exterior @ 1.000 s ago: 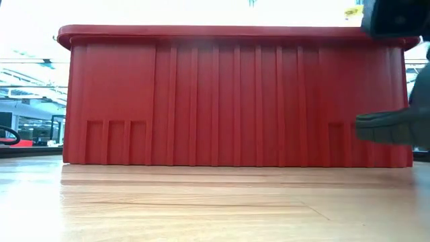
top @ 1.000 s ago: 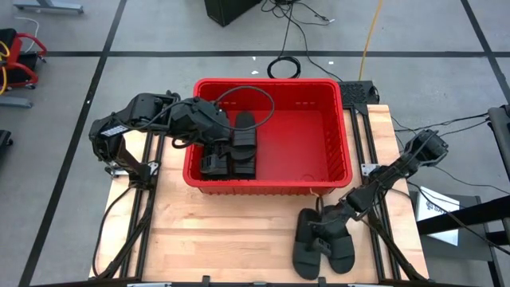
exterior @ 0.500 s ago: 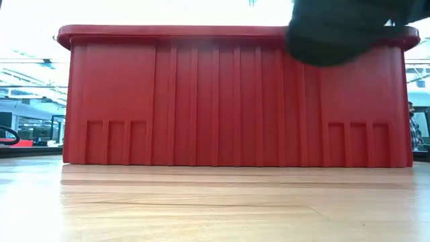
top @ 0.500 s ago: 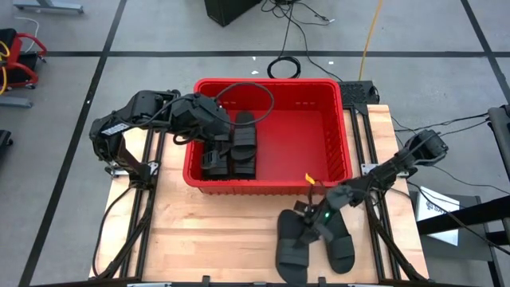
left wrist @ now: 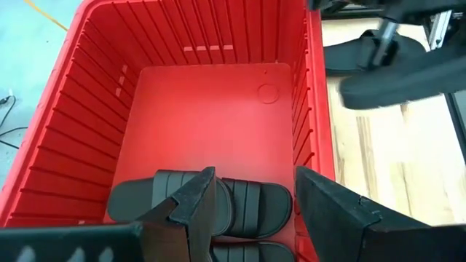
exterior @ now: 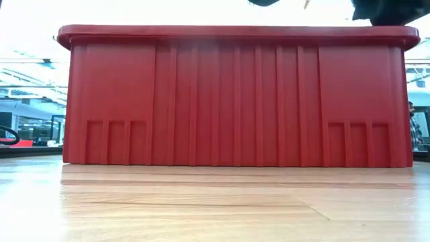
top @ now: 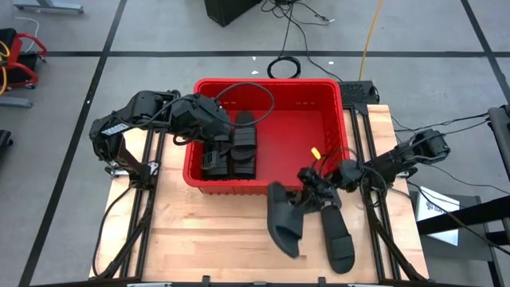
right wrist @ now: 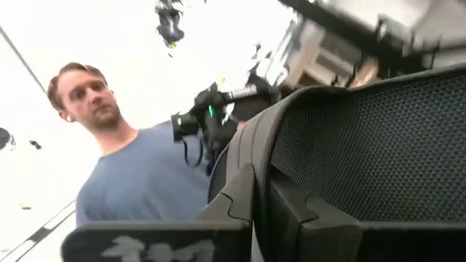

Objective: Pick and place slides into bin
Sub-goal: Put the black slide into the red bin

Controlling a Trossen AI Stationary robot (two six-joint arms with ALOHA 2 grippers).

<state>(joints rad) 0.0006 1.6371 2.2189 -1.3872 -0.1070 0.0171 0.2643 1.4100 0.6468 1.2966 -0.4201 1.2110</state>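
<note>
The red bin (top: pixel 319 131) stands at the table's far middle, with several black slides (top: pixel 243 143) lying flat on its floor at the left. My left gripper (left wrist: pixel 251 211) hangs open above those slides (left wrist: pixel 247 200) and touches nothing. My right gripper (top: pixel 312 191) is shut on one slide (top: pixel 283 219), held in the air just in front of the bin's near wall. Another slide (top: pixel 339 239) lies sole-down on the table at the near right. In the low view only the bin's near wall (exterior: pixel 235 101) shows fully. My right gripper pinches an edge of the slide (right wrist: pixel 251 182) between its two fingers; its textured face (right wrist: pixel 364 145) fills the right wrist view. The fingers come from the table's right. The slide is lifted clear of the table and tilted; which part is held I cannot tell.
A person (right wrist: pixel 124 167) shows beyond the table in the right wrist view. The bin's right half (left wrist: pixel 211 109) holds nothing. Bare wood lies at the near left (top: pixel 199 231). Cables (top: pixel 283 68) lie on the floor behind the bin.
My right gripper has risen from the near right of the table and gone toward the bin, carrying one slide. That slide first slid left, then lifted clear and tipped. The other slide stayed on the table.
</note>
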